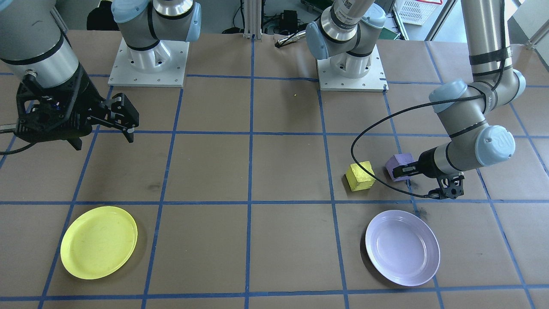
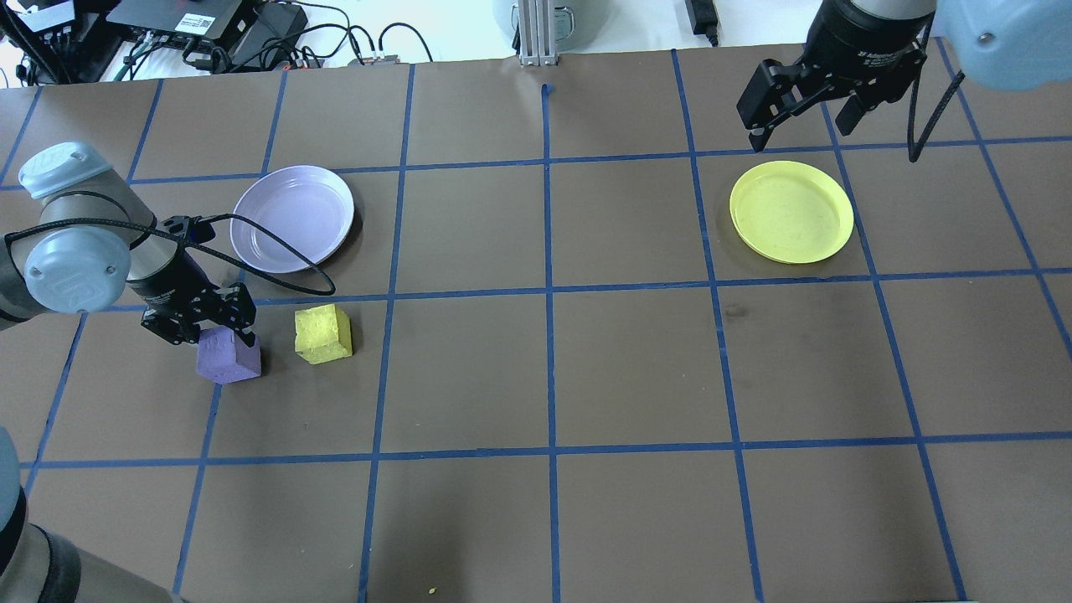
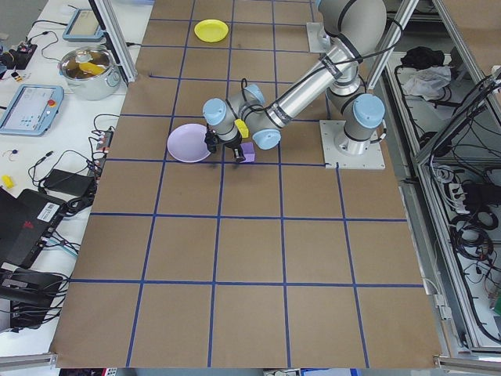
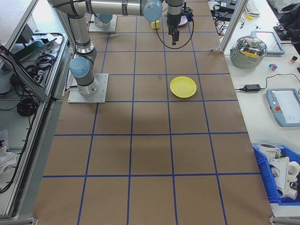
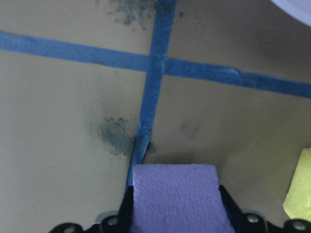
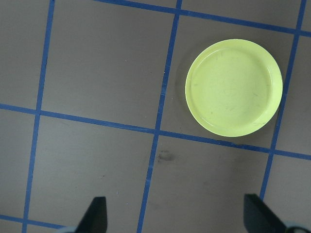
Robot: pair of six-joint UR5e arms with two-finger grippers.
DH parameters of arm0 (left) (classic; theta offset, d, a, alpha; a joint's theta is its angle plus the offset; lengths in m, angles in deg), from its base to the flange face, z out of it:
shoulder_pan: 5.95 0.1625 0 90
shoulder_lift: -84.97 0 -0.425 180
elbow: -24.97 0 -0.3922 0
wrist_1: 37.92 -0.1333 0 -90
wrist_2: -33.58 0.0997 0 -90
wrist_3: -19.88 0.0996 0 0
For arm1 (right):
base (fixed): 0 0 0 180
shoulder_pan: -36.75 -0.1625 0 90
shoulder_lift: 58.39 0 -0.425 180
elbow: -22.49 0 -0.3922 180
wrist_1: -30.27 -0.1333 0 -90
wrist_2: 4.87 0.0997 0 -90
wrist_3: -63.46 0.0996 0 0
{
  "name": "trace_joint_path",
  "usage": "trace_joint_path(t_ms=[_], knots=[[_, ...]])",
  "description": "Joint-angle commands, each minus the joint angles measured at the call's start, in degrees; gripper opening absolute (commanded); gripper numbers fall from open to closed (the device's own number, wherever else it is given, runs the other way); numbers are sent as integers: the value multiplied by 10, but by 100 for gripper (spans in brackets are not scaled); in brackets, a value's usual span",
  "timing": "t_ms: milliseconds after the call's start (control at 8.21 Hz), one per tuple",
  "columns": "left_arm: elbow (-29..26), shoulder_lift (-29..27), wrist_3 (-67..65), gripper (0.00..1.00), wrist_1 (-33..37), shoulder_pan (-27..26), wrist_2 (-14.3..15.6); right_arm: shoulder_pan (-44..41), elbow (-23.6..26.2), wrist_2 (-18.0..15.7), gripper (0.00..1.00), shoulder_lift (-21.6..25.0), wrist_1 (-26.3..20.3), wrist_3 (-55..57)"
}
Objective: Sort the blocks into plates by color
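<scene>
Overhead exterior view is showing the brown paper-covered table (image 2: 636,360) crossed by blue tape lines (image 2: 548,293), with cables and electronics (image 2: 209,25) lying along its far edge. Nothing is standing between the two blocks and the plates; only a black cable (image 2: 276,251) from the left arm is looping over the near rim of the lavender plate (image 2: 292,218).

The left gripper (image 2: 213,322) is reaching low, its fingers pinching the purple block (image 2: 228,356). The left wrist view is showing that block (image 5: 177,196) filling the gap between the two black fingers, with dark smudges (image 5: 114,136) on the paper beyond it. The purple block is sitting on the table just in front of the lavender plate, apart from it. The yellow block (image 2: 322,333) is lying just beside the purple one, not touching, turned slightly askew to the tape lines. Both are roughly cubes, so neither is showing a long axis.

The right gripper (image 2: 804,105) is hanging above the table near the far side of the yellow plate (image 2: 791,212), its fingers spread wide and holding nothing. The right wrist view is looking straight down on that plate (image 6: 233,87), which is lying flat and empty, as is the lavender one.
</scene>
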Motion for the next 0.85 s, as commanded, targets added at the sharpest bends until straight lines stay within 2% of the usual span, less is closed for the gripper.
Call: trace_joint_path(t_ms=[0,244,365,487,731], knots=[[-5,21,0,0,34,-3,-2,0,0,5,100,-1,0,0],[-32,19,16,0,41,-3,-1,0,0,5,100,-1,0,-3],[-72,9,16,0,54,-5,-4,0,0,5,100,-1,0,-3],[-123,-2,16,0,74,-15,-10,0,0,5,100,0,0,-2],[-251,-70,12,0,109,-52,-19,0,0,5,100,-1,0,-2]])
